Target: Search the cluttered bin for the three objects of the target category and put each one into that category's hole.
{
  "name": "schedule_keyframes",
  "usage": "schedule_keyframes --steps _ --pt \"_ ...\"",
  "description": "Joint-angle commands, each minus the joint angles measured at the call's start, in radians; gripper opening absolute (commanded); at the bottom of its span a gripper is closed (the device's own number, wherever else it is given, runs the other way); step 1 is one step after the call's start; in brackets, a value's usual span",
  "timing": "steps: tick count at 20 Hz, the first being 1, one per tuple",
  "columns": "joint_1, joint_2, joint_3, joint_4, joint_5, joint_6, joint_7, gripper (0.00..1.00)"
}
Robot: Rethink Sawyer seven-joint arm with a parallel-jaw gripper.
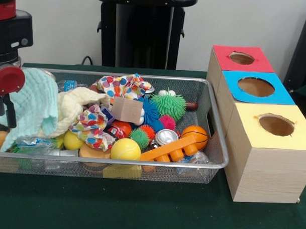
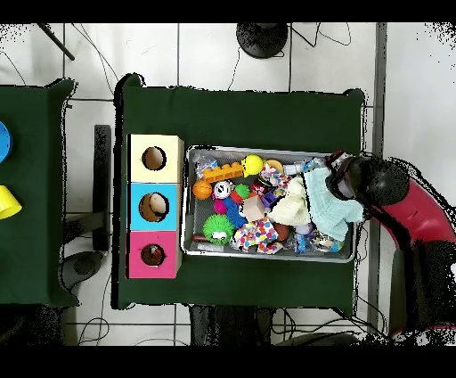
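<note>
step: hunting through bin [image 1: 219, 128] | tool [image 1: 7, 97] over left end, lifting mint cloth [image 1: 35, 106], seemingly pinched | next: carry it to a hole, blue box [image 1: 256, 87]?

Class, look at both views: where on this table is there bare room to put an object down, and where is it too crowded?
Free: the green cloth in front of the mesh bin, and the strip behind the bin in the overhead view. Crowded: the bin's inside, packed with toys and cloths, and its end against the three boxes.

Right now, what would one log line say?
arm: over bin end | gripper: by mint cloth | bin: cluttered | boxes: three holes
</note>
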Motion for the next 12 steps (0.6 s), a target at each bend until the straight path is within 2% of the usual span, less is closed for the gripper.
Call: schedule_keyframes --steps 1,7,12 --pt "-0.007 0.047 0.072 0.031 0.021 -0.007 0.099 1.00" --pt "0.007 0.080 0.053 -0.009 0.010 -0.004 0.106 1.00" --pt "0.016 0.145 0.042 -0.068 -0.001 -0.012 0.100 1.00"
